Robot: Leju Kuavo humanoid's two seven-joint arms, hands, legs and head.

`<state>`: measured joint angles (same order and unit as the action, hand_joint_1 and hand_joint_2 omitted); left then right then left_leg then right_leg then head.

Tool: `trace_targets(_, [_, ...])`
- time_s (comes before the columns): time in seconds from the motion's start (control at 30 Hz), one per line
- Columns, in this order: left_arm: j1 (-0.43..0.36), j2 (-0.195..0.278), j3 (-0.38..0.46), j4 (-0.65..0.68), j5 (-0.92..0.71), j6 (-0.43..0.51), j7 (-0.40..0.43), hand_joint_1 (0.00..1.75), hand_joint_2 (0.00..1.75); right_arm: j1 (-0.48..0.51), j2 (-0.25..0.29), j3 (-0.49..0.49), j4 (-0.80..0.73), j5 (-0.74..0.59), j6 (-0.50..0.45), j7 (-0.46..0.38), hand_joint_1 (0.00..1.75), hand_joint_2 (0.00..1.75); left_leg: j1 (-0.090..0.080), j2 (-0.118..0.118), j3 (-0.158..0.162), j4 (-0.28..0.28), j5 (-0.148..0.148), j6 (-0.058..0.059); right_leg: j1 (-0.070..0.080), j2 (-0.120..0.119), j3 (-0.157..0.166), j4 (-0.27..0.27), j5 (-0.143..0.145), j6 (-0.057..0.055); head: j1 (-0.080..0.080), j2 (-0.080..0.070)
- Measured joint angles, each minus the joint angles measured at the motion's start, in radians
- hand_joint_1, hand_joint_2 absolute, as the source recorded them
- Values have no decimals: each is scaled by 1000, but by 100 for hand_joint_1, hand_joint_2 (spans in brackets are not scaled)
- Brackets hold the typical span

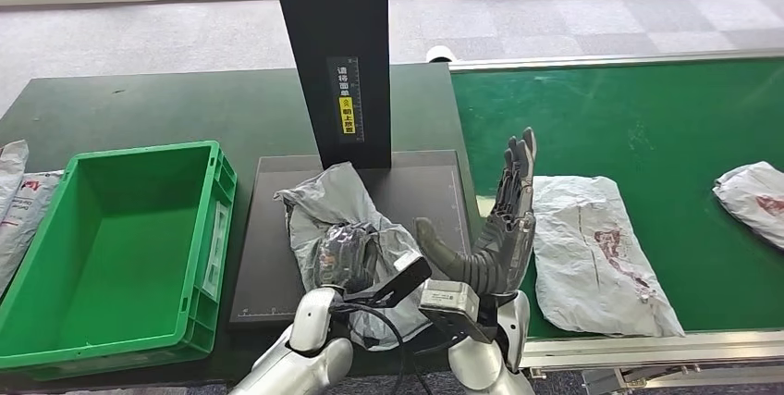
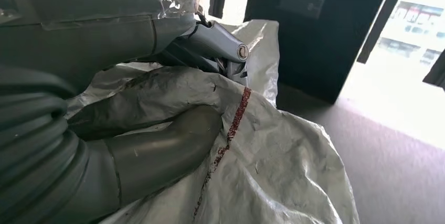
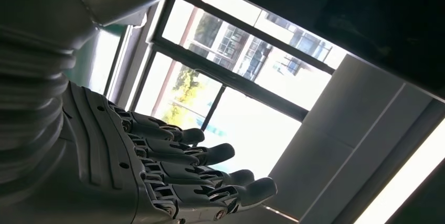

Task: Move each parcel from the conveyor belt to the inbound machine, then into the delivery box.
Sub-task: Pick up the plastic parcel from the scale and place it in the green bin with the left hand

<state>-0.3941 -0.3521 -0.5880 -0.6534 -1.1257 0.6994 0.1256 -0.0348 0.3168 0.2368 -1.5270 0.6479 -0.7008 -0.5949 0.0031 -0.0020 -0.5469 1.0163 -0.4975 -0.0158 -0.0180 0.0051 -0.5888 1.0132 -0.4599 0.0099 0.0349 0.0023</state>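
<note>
Nearest the robot, the left hand (image 1: 347,256) grasps a crumpled grey parcel (image 1: 347,219) that lies on the dark platform of the inbound machine (image 1: 268,228); the left wrist view shows the thumb (image 2: 157,150) pressed into the wrinkled film beside a red stripe, with the bag bunched over the fingers. Just to the right, the right hand (image 1: 504,228) is released, fingers straight and pointing up, holding nothing, near the platform's edge and the belt.

The parcel appears to be at the machine stage, so the step in hand is judged to be carrying it leftward into the green delivery box (image 1: 120,238), which stands just beside the platform. The film is slack and likely slippery, so a firm pinch on a gathered fold should hold better than a flat press. Lift it clear of the box's near wall before crossing, and let go over the middle of the box.

Farther right, a flat white parcel (image 1: 592,247) waits on the green conveyor belt (image 1: 647,117), and another (image 1: 753,196) lies at the belt's far edge. Behind the platform rises the machine's black column (image 1: 337,53).
</note>
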Motion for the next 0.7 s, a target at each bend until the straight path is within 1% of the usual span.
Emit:
trace_targets(0.03, [31,1,34,-62,-13,0,-58,175,175,1,0,-1,-1,-4,0,-6,0,175,0,1,-1,0,0,0,0,1,-1,0,0,0,0,0])
trace_targets(0.1, [99,3,122,-238,-19,3,-216,175,175,6,-1,-5,-2,-22,0,-29,0,175,0,2,-3,0,0,0,0,2,-4,0,0,0,0,0])
trace_targets(0.13, [126,5,170,-338,-14,4,-277,175,175,9,-1,-8,-2,-33,0,-41,0,175,1,3,-4,0,0,0,0,3,-5,0,0,0,0,0])
trace_targets(0.17, [147,6,211,-432,-15,6,-312,175,175,11,-2,-10,-1,-44,0,-52,0,175,1,4,-4,0,-1,0,0,3,-6,0,0,0,0,0])
trace_targets(0.2, [166,7,248,-525,-24,7,-326,175,175,13,-2,-12,-1,-53,0,-59,0,175,1,4,-5,0,-1,0,0,4,-6,0,0,0,0,0])
trace_targets(0.27, [198,9,306,-691,-56,8,-326,175,175,13,-2,-13,0,-63,0,-66,0,175,1,4,-5,0,-1,0,0,4,-6,0,0,0,0,0])
trace_targets(0.37, [228,13,359,-863,-86,8,-324,175,175,13,-2,-14,0,-66,0,-68,0,175,1,3,-5,0,-1,0,0,3,-6,0,0,0,0,0])
trace_targets(0.47, [246,15,389,-964,-89,8,-323,175,175,13,-2,-14,0,-67,0,-68,0,175,1,2,-6,0,-1,0,0,2,-6,0,0,0,0,0])
trace_targets(0.57, [256,16,403,-1022,-94,6,-322,175,175,13,-2,-14,0,-67,0,-68,0,175,1,2,-6,0,-1,0,0,2,-5,0,0,0,0,0])
trace_targets(0.7, [269,17,411,-1118,-174,2,-294,175,175,13,-2,-14,1,-74,0,-69,0,175,1,2,-5,0,-1,0,0,2,-5,0,0,0,0,0])
